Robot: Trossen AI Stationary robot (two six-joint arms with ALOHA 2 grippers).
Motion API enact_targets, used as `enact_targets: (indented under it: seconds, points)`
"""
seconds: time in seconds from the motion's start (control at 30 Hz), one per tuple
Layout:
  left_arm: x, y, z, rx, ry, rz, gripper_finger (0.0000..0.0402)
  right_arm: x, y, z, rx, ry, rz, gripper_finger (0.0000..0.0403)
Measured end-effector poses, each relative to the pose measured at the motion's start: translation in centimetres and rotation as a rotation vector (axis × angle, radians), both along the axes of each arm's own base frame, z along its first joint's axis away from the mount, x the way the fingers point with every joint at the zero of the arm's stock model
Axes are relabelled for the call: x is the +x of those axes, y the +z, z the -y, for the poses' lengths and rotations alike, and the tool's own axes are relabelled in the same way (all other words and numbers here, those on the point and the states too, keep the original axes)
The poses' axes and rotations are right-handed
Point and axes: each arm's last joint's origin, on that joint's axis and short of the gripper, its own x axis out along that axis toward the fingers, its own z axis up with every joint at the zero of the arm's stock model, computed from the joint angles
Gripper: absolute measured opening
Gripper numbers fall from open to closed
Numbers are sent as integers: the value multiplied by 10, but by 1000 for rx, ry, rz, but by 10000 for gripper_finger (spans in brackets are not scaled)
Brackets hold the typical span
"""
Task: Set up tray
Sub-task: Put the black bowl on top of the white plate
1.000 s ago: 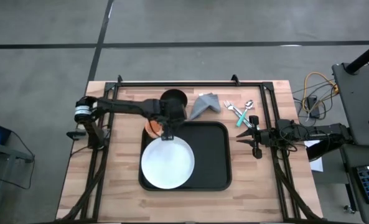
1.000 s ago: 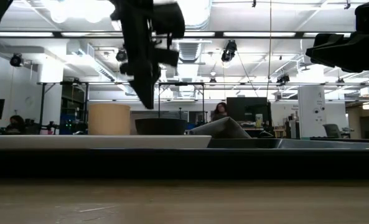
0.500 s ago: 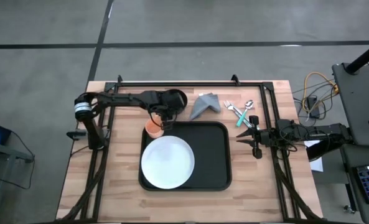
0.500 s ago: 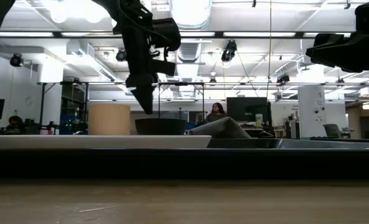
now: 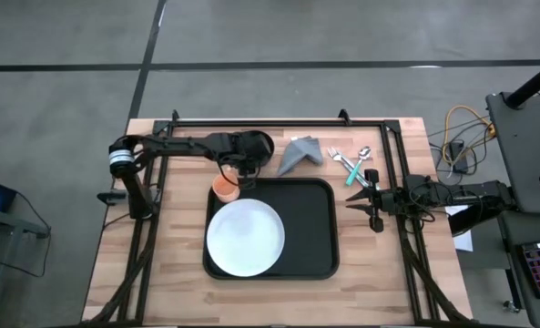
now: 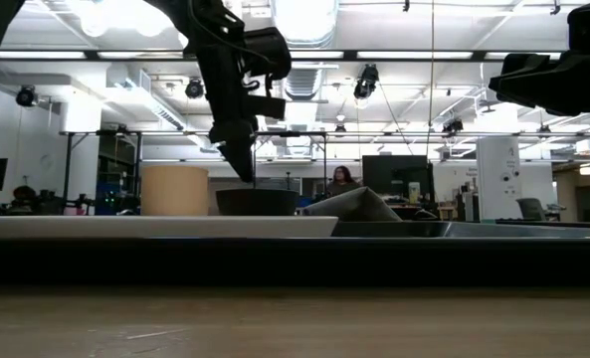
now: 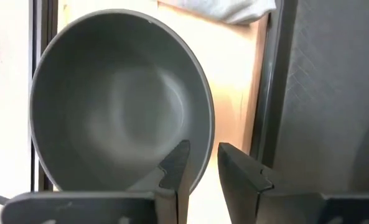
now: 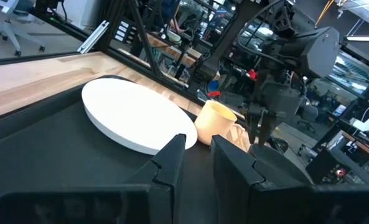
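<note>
The black tray [image 5: 320, 228] lies mid-table with the white plate [image 5: 244, 239] resting flat on its left half. An orange cup [image 5: 222, 188] stands in the tray's far-left corner. Beyond it sits a dark grey bowl [image 5: 262, 143], upright on the table. My left gripper [image 5: 241, 171] hangs open just over the bowl's near rim [image 7: 204, 140]. In the left wrist view one finger [image 7: 177, 163] is over the bowl's hollow and the other [image 7: 237, 168] is outside it. In the low view the fingertips [image 6: 245, 171] stand slightly above the bowl [image 6: 257, 201]. My right gripper [image 5: 372, 199] waits open, right of the tray.
A folded grey napkin [image 5: 300, 151] lies on the wood right of the bowl. A fork, a spoon and a teal-handled piece [image 5: 350, 165] lie near the far-right corner. A black frame rail [image 5: 279, 121] runs along the far edge. The tray's right half is bare.
My left gripper has moved from above the plate's far rim toward the table's far edge, past the orange cup, and now hangs over the bowl's near rim, at about the same height. Nothing on the table has shifted.
</note>
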Motion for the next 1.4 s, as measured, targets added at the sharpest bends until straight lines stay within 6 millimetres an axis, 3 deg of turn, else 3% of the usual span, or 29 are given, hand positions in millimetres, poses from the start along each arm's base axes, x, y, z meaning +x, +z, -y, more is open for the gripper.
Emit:
enact_targets:
  seconds: [0.73, 0.93, 1.4]
  points:
    - [-7, -29, -6, 1, 22, 3, 58, 0, 0, 0, 0, 0, 0, 68]
    - [-8, -29, -6, -1, 23, 2, 7, 0, 0, 0, 0, -1, 0, 68]
    - [-3, -17, -4, 5, 15, 5, 1, 0, 0, 0, 0, -1, 0, 68]
